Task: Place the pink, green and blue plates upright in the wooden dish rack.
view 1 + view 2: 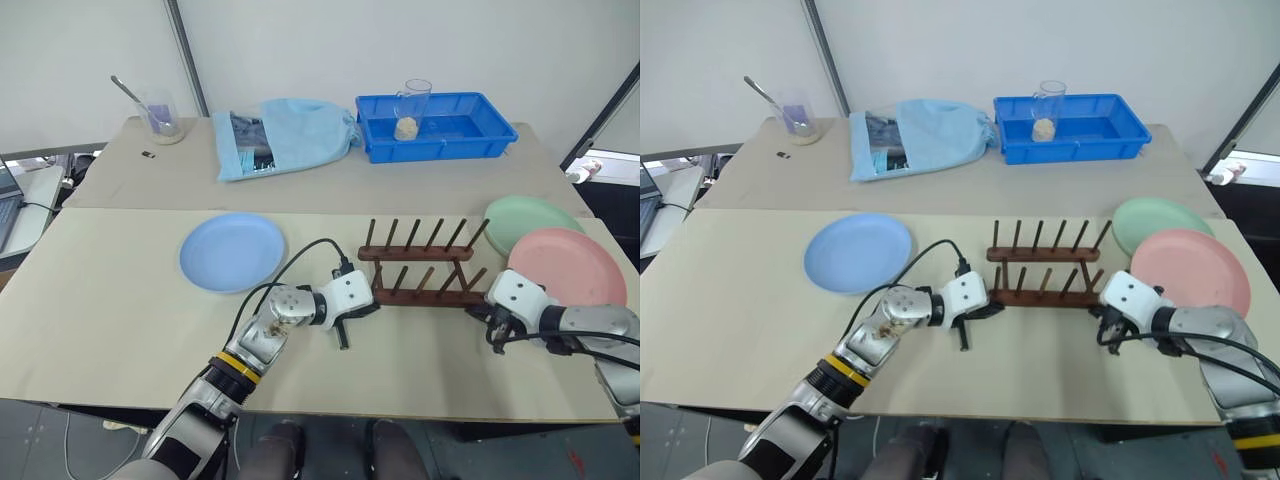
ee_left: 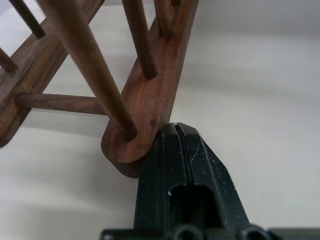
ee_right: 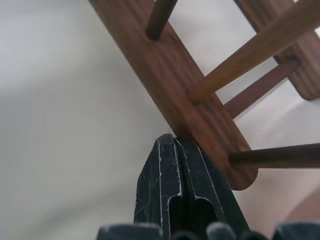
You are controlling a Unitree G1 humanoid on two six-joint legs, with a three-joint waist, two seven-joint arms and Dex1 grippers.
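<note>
Tabletop point(image 1: 120, 300): both closed grippers point(image 2: 177, 129) point(image 3: 172, 141) flank the empty wooden dish rack point(image 1: 420, 265)

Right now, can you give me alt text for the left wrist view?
The left gripper, black fingers shut together, presses its tip against the rounded end of a rail of the wooden dish rack, which stands on the pale table.

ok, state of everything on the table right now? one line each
wooden dish rack: upright, no plates in it
blue plate: flat on table, left of rack
green plate: flat, right of rack, partly under the pink
pink plate: flat, overlapping green plate's near edge
left gripper: fingers shut, tips at rack's left end
right gripper: fingers shut, tips against rack's right end
blue tray: holds an upright clear cup
</note>
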